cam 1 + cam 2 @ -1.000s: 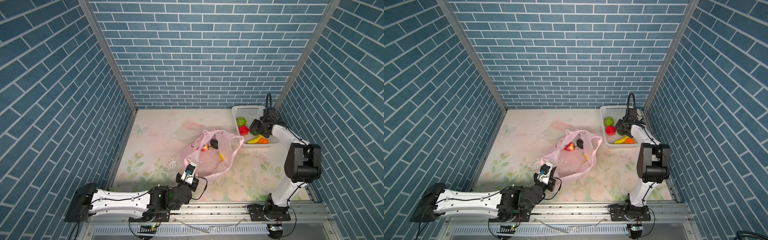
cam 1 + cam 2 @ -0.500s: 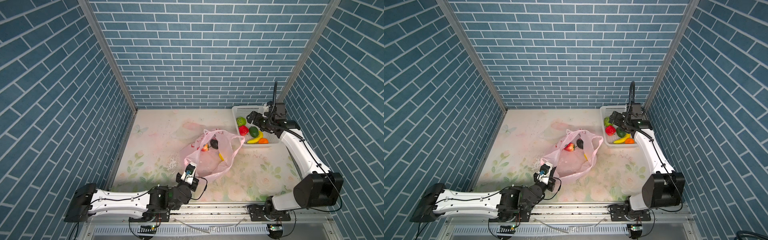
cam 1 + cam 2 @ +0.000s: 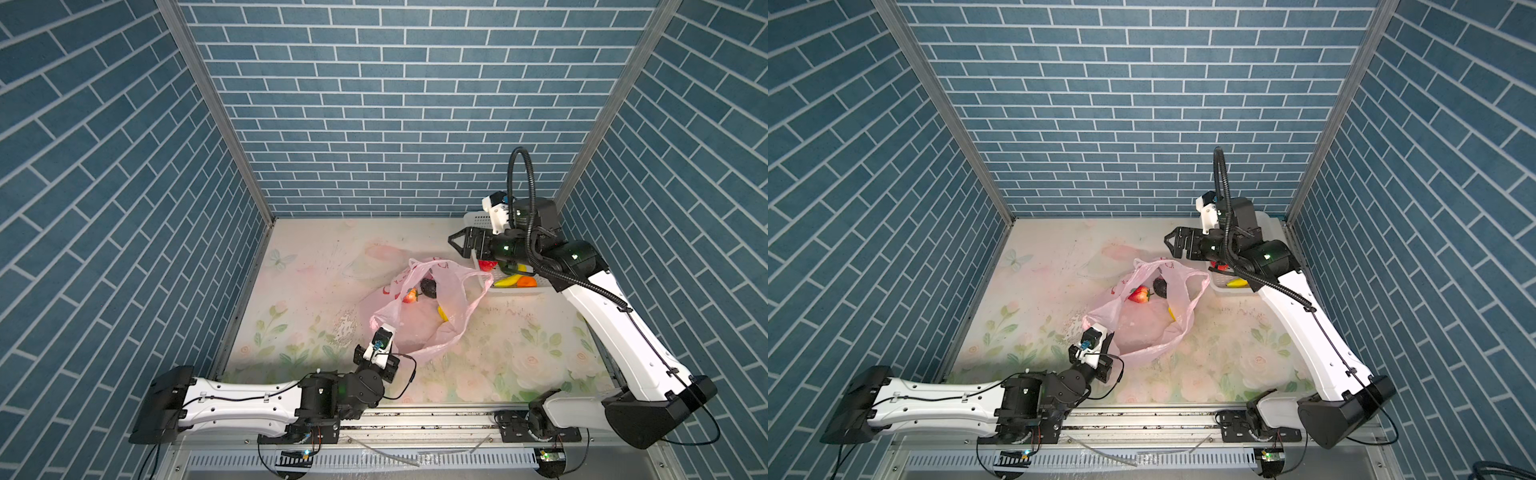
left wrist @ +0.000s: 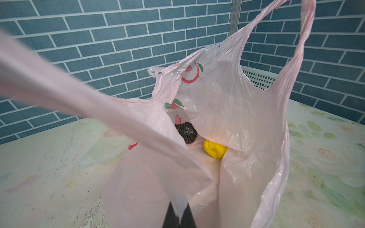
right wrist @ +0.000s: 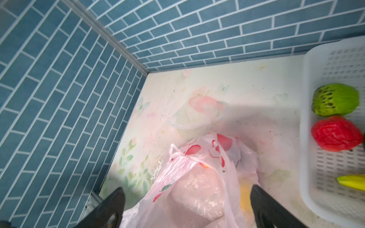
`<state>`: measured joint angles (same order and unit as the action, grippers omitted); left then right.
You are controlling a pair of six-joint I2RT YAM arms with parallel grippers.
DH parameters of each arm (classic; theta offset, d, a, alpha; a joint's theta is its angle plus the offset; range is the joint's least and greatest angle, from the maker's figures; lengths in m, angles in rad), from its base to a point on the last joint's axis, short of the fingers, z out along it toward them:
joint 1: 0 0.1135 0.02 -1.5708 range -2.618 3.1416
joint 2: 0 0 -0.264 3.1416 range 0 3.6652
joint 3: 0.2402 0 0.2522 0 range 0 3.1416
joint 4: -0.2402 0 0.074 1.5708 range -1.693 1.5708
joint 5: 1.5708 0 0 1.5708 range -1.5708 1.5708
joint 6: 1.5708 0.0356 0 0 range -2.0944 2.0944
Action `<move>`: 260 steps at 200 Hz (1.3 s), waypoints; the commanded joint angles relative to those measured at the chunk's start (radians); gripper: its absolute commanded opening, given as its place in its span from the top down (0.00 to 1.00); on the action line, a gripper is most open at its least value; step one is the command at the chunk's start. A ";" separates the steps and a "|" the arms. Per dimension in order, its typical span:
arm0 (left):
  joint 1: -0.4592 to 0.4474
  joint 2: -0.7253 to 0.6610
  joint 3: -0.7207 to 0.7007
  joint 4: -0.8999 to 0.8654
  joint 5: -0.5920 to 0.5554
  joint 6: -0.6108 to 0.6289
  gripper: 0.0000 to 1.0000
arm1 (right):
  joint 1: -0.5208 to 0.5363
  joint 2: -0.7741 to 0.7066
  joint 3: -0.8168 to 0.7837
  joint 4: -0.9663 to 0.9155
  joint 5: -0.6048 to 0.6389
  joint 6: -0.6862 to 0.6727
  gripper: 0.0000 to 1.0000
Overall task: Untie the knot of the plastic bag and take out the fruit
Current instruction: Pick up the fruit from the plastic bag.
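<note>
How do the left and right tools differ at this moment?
The left tool is shut, pinching the bag film; the right tool is wide open and holds nothing. The left tool sits low at the bag's near edge; the right tool hangs above its far side, next to the basket. Both point toward the bag.

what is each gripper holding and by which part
The left gripper pinches the plastic bag at its mouth's near edge; the right gripper is open, holding nothing.
</note>
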<state>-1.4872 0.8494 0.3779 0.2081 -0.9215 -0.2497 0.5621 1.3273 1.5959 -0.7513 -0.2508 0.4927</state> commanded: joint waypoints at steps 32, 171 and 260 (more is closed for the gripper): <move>-0.001 0.003 0.021 0.026 0.000 0.009 0.97 | 0.181 0.038 -0.011 -0.074 0.010 0.000 0.04; -0.001 -0.027 0.008 0.078 -0.020 0.046 0.97 | 0.358 0.203 -0.452 0.235 0.176 0.003 0.10; -0.001 0.009 0.009 0.143 -0.016 0.087 0.97 | 0.364 0.432 -0.418 0.405 0.210 0.253 0.23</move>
<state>-1.4872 0.8536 0.3779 0.3260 -0.9264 -0.1757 0.9222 1.7126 1.1465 -0.3996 -0.0750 0.6018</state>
